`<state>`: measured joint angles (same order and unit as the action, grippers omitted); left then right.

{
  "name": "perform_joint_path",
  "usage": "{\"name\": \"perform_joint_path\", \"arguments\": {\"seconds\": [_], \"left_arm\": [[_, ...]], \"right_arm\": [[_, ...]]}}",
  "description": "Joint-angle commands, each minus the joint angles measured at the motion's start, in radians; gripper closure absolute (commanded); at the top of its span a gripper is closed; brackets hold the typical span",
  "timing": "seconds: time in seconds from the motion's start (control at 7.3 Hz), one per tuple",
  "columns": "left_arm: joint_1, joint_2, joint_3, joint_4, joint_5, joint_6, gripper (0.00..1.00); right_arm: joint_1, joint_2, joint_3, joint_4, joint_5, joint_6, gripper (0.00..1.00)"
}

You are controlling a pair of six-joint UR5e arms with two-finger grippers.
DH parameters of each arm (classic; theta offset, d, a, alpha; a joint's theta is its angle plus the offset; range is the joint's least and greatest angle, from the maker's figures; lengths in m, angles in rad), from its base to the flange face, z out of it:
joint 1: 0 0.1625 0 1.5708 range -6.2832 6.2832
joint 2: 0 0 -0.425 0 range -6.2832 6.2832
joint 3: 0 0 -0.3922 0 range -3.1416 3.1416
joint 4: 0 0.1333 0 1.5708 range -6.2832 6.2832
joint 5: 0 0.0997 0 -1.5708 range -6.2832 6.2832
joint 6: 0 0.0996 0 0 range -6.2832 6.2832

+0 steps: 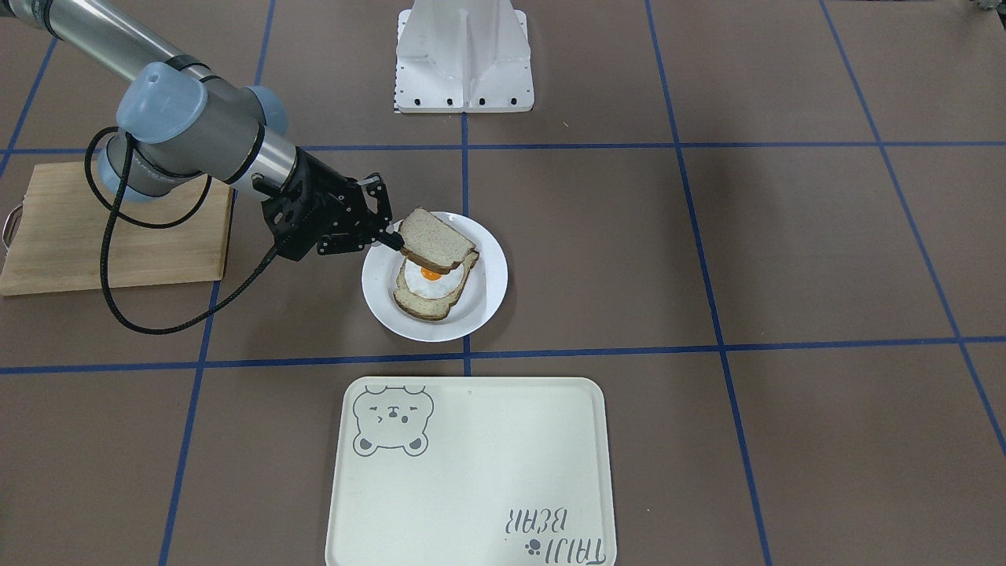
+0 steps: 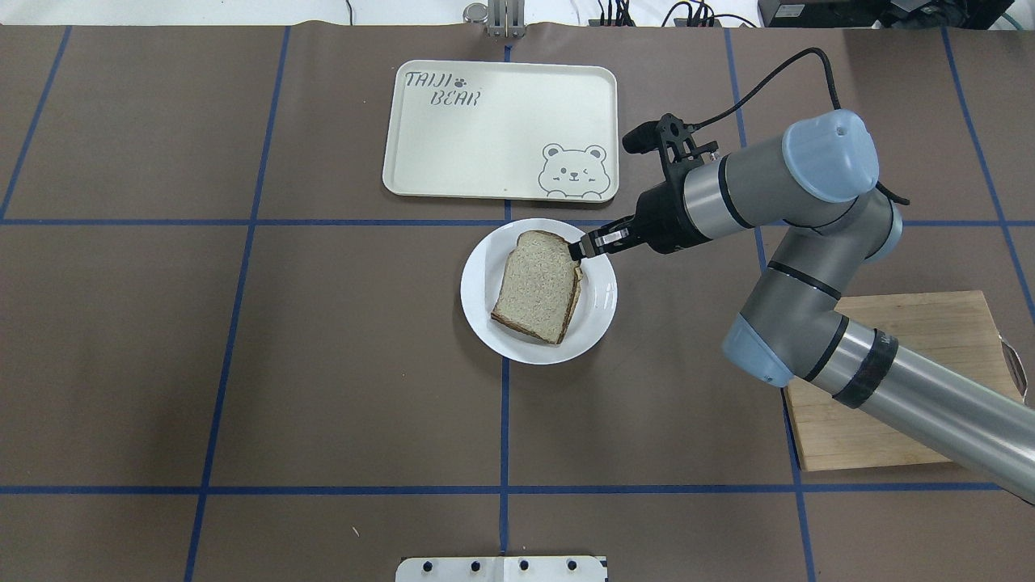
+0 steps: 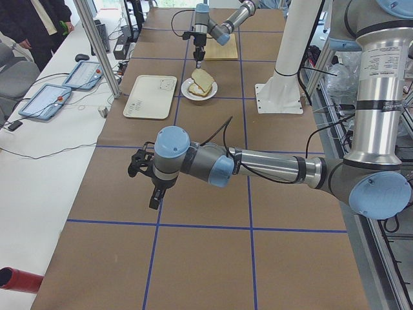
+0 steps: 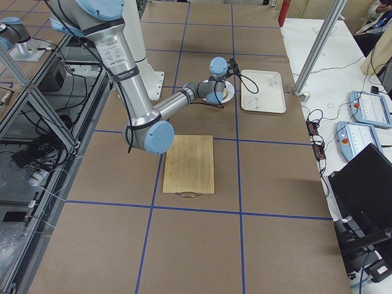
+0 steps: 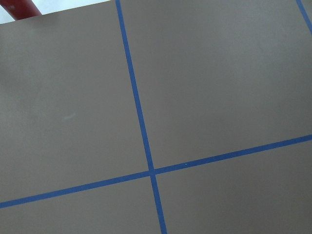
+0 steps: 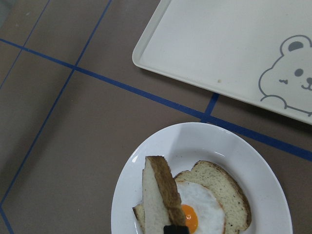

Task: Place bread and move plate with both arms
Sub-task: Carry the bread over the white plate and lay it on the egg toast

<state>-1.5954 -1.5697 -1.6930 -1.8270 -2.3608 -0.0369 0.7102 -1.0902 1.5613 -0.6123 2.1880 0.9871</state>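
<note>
My right gripper (image 2: 578, 249) is shut on the edge of the plain bread slice (image 2: 538, 284) and holds it tilted just over the round white plate (image 2: 598, 303). In the front view the gripper (image 1: 393, 242) grips the bread (image 1: 436, 238) above a second slice bearing a fried egg (image 1: 428, 289) that lies on the plate (image 1: 489, 292). The right wrist view shows the held bread (image 6: 161, 195) edge-on over the egg slice (image 6: 209, 207). My left gripper (image 3: 155, 200) shows only in the exterior left view, far from the plate; I cannot tell whether it is open or shut.
A cream rectangular tray with a bear drawing (image 2: 501, 129) lies just beyond the plate. A wooden cutting board (image 2: 914, 380) lies under my right arm. The white robot base mount (image 1: 464, 59) stands at the table's robot side. A red cylinder (image 3: 19, 279) lies near my left arm.
</note>
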Motion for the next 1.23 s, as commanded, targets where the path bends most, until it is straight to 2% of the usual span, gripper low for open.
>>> {"name": "perform_joint_path", "arguments": {"seconds": [0.0,0.27,0.55,0.82,0.96,1.1], "left_arm": [[-0.001,0.000,0.001,0.000,0.000,0.000,0.02],[-0.001,0.000,0.001,0.000,-0.002,0.002,0.02],[0.000,-0.001,0.001,0.000,0.000,0.000,0.02],[0.000,-0.003,0.001,0.000,0.000,0.000,0.02],[0.000,-0.003,0.001,0.000,0.000,0.000,0.02],[0.000,-0.003,0.001,0.000,-0.002,0.000,0.02]], "right_arm": [[-0.011,0.016,-0.030,-0.003,-0.039,-0.005,1.00],[-0.021,0.036,-0.088,-0.001,-0.092,-0.033,1.00],[-0.026,0.032,-0.102,-0.003,-0.103,-0.033,0.99],[-0.026,0.035,-0.125,-0.003,-0.134,-0.033,0.71],[-0.028,0.036,-0.130,-0.003,-0.151,-0.030,0.30],[-0.032,0.033,-0.130,-0.003,-0.177,-0.024,0.00]]}}
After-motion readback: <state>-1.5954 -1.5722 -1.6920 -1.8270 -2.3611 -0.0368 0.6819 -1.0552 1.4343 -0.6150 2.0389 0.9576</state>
